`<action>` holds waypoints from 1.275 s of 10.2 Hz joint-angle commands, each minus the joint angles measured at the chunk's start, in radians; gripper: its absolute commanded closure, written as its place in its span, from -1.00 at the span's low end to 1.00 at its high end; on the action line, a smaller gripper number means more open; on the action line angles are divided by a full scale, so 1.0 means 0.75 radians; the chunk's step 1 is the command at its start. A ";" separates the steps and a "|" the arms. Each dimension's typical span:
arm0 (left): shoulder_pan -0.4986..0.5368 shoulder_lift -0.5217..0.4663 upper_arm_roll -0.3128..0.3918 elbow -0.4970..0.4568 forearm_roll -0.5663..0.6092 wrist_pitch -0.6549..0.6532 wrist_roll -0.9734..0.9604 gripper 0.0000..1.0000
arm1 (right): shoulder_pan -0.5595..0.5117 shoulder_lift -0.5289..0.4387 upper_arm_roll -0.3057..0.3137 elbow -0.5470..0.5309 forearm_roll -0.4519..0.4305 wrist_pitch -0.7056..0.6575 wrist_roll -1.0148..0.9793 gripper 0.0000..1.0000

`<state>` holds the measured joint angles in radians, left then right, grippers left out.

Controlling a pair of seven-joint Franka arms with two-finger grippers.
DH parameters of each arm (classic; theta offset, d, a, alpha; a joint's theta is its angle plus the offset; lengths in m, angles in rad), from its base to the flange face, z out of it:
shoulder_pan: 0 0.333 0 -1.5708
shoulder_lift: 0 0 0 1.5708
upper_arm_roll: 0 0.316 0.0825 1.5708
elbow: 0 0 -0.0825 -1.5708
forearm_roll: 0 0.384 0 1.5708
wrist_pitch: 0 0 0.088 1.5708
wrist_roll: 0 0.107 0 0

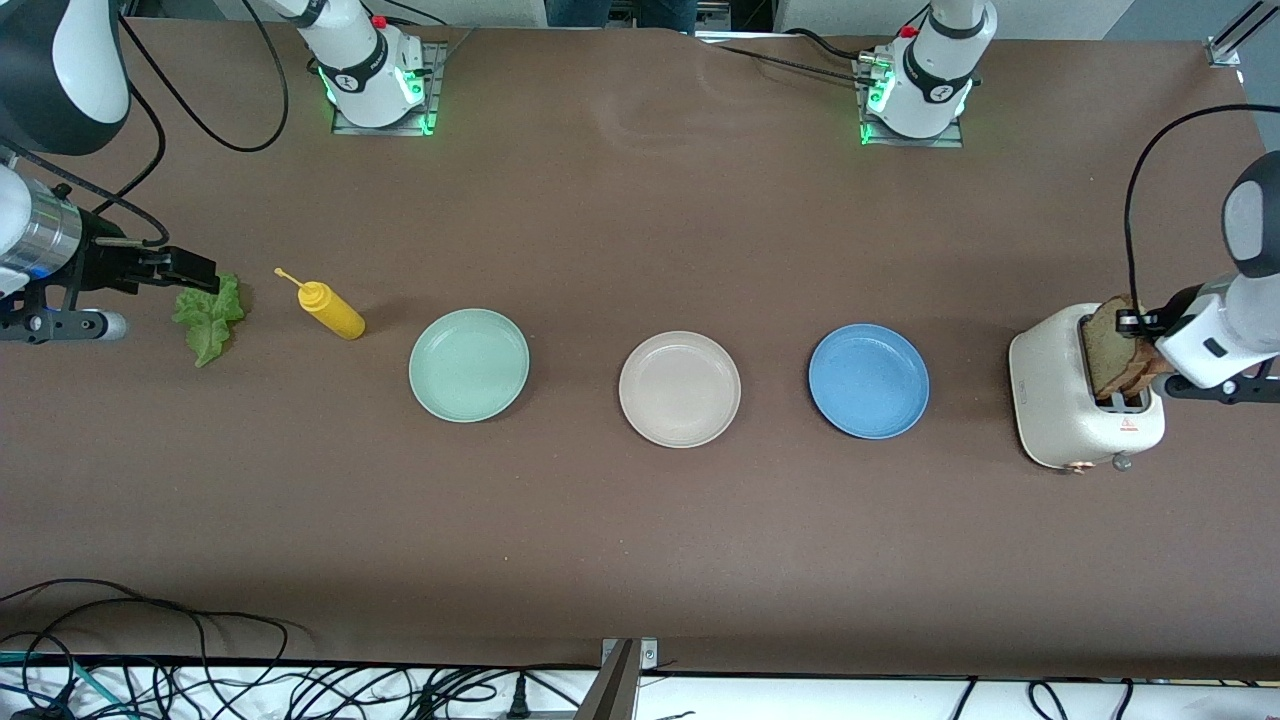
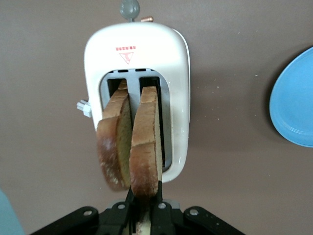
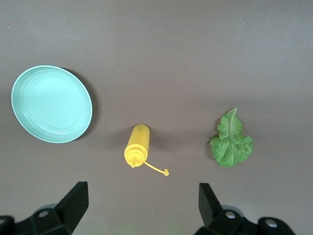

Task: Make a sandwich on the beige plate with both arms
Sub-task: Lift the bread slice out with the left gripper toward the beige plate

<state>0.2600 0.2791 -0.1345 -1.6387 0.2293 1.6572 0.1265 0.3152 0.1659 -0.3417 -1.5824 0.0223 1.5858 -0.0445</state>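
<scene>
Front view shows the beige plate [image 1: 679, 389] bare at the middle of the table, between the mint green plate [image 1: 468, 364] and the blue plate [image 1: 868, 380], well apart from both claws. At the left arm's end of the table, the left gripper [image 1: 1128, 322] is over the white toaster [image 1: 1075, 405] with its jaws pinched narrow on one bread slice [image 2: 145, 142]; the left wrist view shows its fingertips [image 2: 160, 209] clamping that slice's upper edge. A second bread slice [image 2: 115, 139] stands in the slot just beside the held one. At the right arm's end, the right gripper [image 1: 190, 268] hangs with jaws spread wide over the table near the lettuce leaf [image 1: 209, 316], holding nothing. Just past the lettuce toward the plates lies a yellow squeeze bottle [image 1: 331, 309] on its side.
</scene>
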 commanded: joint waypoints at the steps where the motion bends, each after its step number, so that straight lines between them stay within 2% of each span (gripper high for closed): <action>1: -0.019 -0.004 -0.062 0.143 0.048 -0.143 -0.015 1.00 | -0.005 -0.008 0.002 -0.003 -0.001 0.005 0.016 -1.00; 3: -0.032 -0.004 -0.164 0.219 0.044 -0.168 -0.023 1.00 | -0.015 -0.006 0.000 -0.003 0.005 0.003 0.010 -1.00; 5: -0.040 -0.004 -0.272 0.236 0.001 -0.168 -0.019 1.00 | -0.009 -0.004 0.002 -0.003 0.005 -0.002 0.018 -1.00; 7: -0.084 0.008 -0.344 0.236 -0.129 -0.168 -0.076 1.00 | -0.003 -0.004 0.002 -0.003 0.001 0.003 0.014 -1.00; 10: -0.313 0.055 -0.344 0.242 -0.209 -0.158 -0.325 1.00 | -0.003 -0.004 0.002 -0.003 0.001 0.003 0.014 -1.00; 11: -0.389 0.100 -0.344 0.286 -0.214 -0.154 -0.419 1.00 | -0.005 -0.004 0.002 -0.003 0.001 0.001 0.014 -1.00; 13: -0.485 0.243 -0.344 0.460 -0.279 -0.148 -0.540 1.00 | -0.007 0.000 0.002 -0.003 0.001 0.003 0.012 -1.00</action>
<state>-0.0725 0.3591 -0.4001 -1.4350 0.0672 1.5663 -0.2325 0.3129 0.1686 -0.3426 -1.5830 0.0228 1.5858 -0.0418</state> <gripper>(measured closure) 0.912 0.000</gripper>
